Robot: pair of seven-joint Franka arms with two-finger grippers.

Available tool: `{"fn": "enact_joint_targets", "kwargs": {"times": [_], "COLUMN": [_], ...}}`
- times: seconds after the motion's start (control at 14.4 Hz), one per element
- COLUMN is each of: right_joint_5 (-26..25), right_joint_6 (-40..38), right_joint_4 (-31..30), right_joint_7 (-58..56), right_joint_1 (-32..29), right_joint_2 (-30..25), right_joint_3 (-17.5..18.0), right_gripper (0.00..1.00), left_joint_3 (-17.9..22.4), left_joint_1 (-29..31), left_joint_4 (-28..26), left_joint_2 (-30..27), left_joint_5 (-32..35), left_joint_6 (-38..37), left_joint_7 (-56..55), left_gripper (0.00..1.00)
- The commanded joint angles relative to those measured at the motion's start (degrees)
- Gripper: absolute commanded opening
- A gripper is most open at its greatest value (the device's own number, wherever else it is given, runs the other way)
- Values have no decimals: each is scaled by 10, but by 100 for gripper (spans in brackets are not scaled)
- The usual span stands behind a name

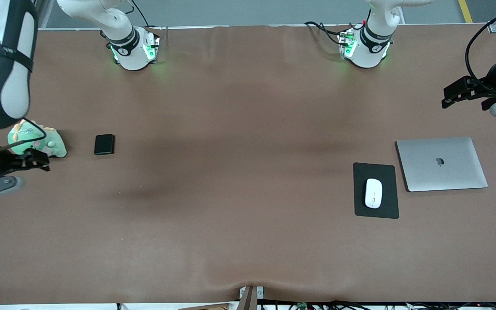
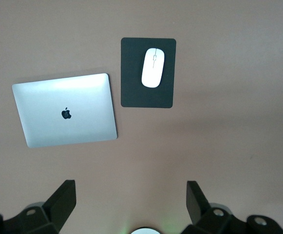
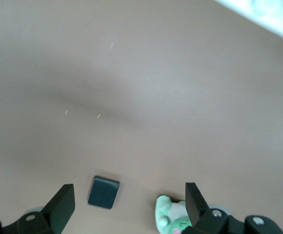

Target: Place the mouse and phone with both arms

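Note:
The white mouse [image 1: 373,193] lies on a black mouse pad [image 1: 376,211] toward the left arm's end of the table. It also shows in the left wrist view [image 2: 153,67]. The small black phone [image 1: 104,144] lies flat toward the right arm's end, and shows in the right wrist view [image 3: 103,192]. My left gripper [image 1: 448,97] is open and empty, up in the air over the table's end by the laptop. My right gripper [image 1: 43,161] is open and empty, up in the air over the table beside the plush toy.
A closed silver laptop [image 1: 441,163] lies beside the mouse pad, also in the left wrist view [image 2: 66,111]. A green plush toy [image 1: 37,140] sits beside the phone, also in the right wrist view [image 3: 170,214]. The brown cloth table [image 1: 239,172] spans between them.

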Motion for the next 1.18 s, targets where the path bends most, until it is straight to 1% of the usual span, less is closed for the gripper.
{"fn": "enact_joint_targets", "kwargs": {"times": [0.0,0.14,0.28,0.35,0.49,0.63,0.7,0.91,0.98,1.11], "right_joint_5": [-11,-14,-12,-9,-8,-12,-12,-11,-10,9], "right_joint_6": [-11,-17,-10,-16,-54,-112,-128,-222,-235,-235], "right_joint_4": [45,48,44,42,31,33,34,37,38,38], "right_joint_7": [52,70,72,73,72,71,68,67,68,69], "right_joint_1": [-26,-20,-11,-11,-5,6,7,14,14,16], "right_joint_2": [9,3,-34,-44,-82,-103,-111,-115,-116,-133], "right_joint_3": [-2,-5,-2,-2,1,-1,0,-1,-1,2], "right_gripper": [100,100,100,100,100,100,100,100,100,100], "left_joint_3": [5,5,5,6,6,6,6,6,6,6], "left_joint_1": [-3,-3,-3,-3,-3,-3,-3,-3,-3,-3], "left_joint_4": [-7,-7,-7,-7,-7,-8,-8,-11,-12,-13], "left_joint_2": [-5,-5,-5,-5,-5,-5,-5,-6,-6,-6], "left_joint_5": [-13,-13,-13,-12,-12,-12,-12,-12,-11,-11], "left_joint_6": [12,13,12,12,12,12,12,12,12,12], "left_joint_7": [0,7,7,7,7,7,7,7,8,7], "left_gripper": [100,100,100,100,100,100,100,100,100,100]}}
